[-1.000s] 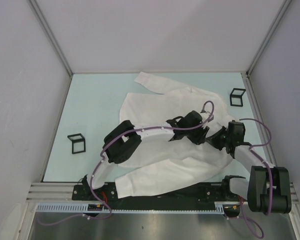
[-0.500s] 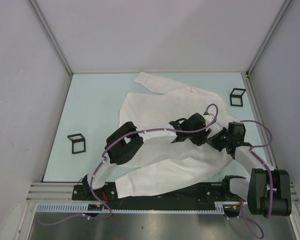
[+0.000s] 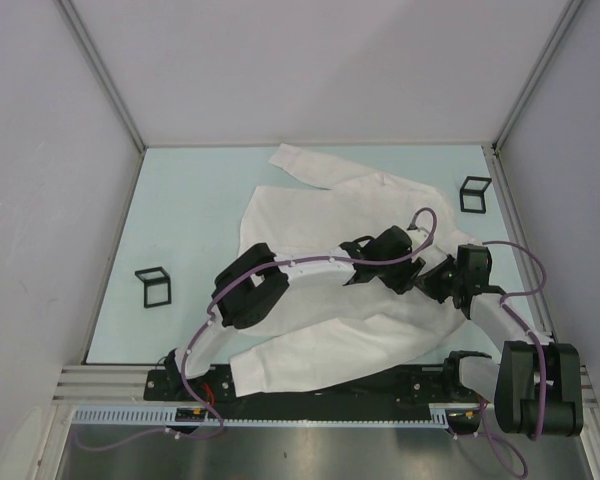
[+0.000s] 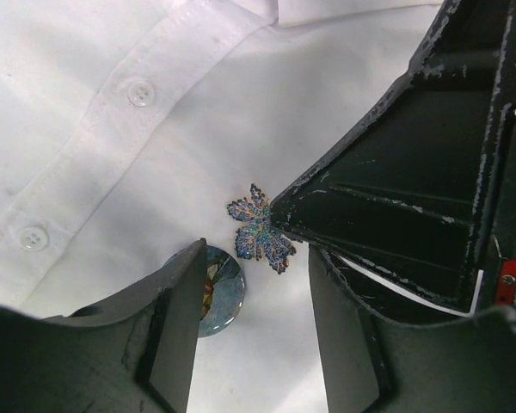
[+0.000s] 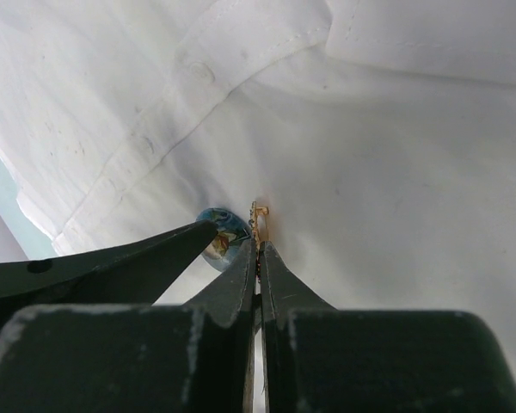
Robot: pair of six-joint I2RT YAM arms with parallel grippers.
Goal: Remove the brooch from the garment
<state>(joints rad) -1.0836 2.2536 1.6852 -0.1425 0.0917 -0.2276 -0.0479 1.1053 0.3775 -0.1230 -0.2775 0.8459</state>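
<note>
While right gripper [image 5: 258, 254] is pinching rim of blue leaf-shaped metal brooch [image 4: 258, 231] | left gripper [image 4: 256, 251] gaping at its 6 o'clock | thin white shirt [image 3: 300, 205] probably tenting

1 shirt [image 3: 320, 205], 1 leaf brooch [image 4: 260, 231], 1 round badge [image 4: 224, 289], 2 black frames [image 3: 153, 286] [image 3: 474, 193]

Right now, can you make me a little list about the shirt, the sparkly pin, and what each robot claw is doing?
garment: white shirt, spread out flat
brooch: blue glittery leaf brooch, on the shirt front
neighbour: round badge, close beside the leaf brooch
right gripper: shut on the leaf brooch's edge
left gripper: open, one finger hiding part of the round badge
</note>
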